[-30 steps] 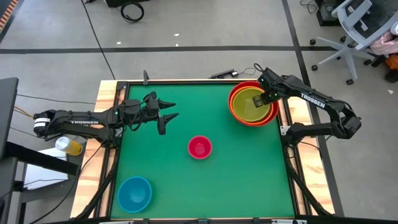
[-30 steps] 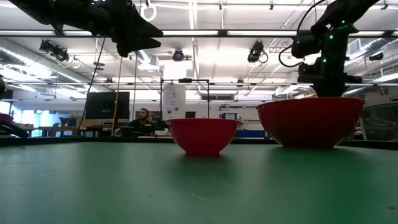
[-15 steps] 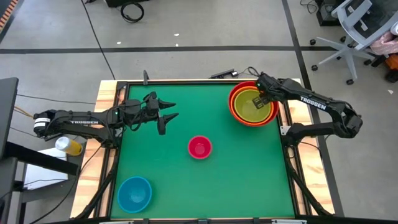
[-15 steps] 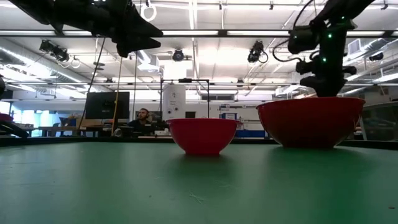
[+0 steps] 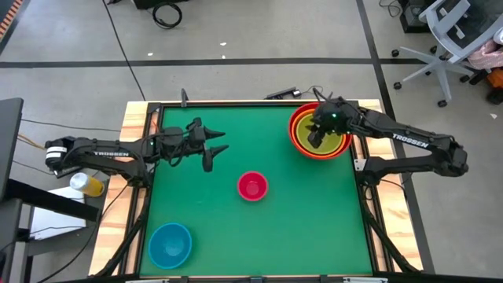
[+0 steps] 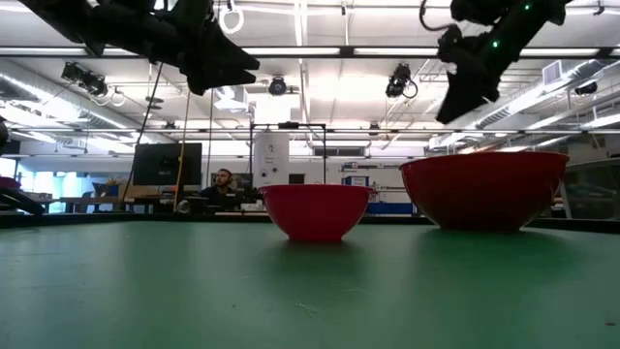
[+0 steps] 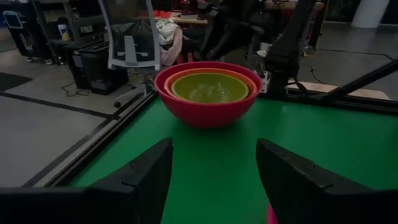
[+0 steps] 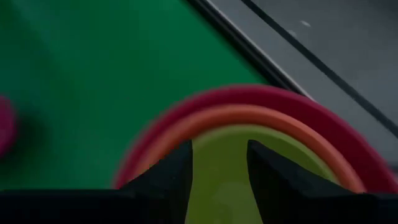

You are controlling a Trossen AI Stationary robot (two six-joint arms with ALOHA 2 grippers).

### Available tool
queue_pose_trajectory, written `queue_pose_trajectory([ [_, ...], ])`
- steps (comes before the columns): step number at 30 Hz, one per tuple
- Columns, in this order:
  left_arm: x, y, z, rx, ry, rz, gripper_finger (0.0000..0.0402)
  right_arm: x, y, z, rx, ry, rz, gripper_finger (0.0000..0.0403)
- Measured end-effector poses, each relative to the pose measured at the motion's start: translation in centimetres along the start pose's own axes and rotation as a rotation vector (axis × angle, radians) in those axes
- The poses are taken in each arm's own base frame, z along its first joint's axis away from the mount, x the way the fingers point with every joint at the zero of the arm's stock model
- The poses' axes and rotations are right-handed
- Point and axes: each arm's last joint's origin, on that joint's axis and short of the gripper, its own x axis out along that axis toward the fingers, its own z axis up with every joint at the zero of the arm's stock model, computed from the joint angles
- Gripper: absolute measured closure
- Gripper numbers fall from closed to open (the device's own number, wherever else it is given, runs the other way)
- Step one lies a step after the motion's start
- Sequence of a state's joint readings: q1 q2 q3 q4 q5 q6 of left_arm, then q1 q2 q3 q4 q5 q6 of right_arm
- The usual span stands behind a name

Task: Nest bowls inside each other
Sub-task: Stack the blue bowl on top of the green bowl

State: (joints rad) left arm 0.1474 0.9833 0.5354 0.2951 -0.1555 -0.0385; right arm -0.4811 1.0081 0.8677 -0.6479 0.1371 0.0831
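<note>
The red bowl stands at the table's far right with the orange bowl and the yellow-green bowl nested inside it. The small magenta-pink bowl sits on its base mid-table. The light blue bowl sits near the front left corner. My right gripper hovers open above the stack's left side, slanting down, with nothing between its fingers. My left gripper hangs open high over the table's far left, pointing level toward the stack.
The green table top has a raised black metal frame around it. Bare green lies between the three bowl spots. An office chair and cables stand on the floor beyond the far edge. A person sits far behind the table.
My right gripper has risen out of the yellow-green bowl and swung toward the table's left, over the stack's left rim, turning as it went. The nested bowls have stayed where they were.
</note>
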Motion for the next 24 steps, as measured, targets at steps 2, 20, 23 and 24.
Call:
queue_pose_trajectory([
  [2,-0.1,-0.3,0.0,0.006,-0.001,-0.016,0.0169,-0.1,0.6,0.2,-0.002,-0.026,0.032,0.0246],
  [20,-1.3,-4.7,-0.8,0.057,0.058,-0.120,0.0169,-0.9,7.2,0.8,-0.023,-0.161,0.289,0.0246],
  [23,-1.8,-5.6,-1.4,0.078,0.103,-0.135,0.0169,-0.7,8.3,0.9,-0.082,-0.187,0.318,0.0246],
  [24,-1.9,-5.8,-1.6,0.079,0.116,-0.136,0.0169,-0.5,8.7,0.9,-0.100,-0.198,0.329,0.0246],
])
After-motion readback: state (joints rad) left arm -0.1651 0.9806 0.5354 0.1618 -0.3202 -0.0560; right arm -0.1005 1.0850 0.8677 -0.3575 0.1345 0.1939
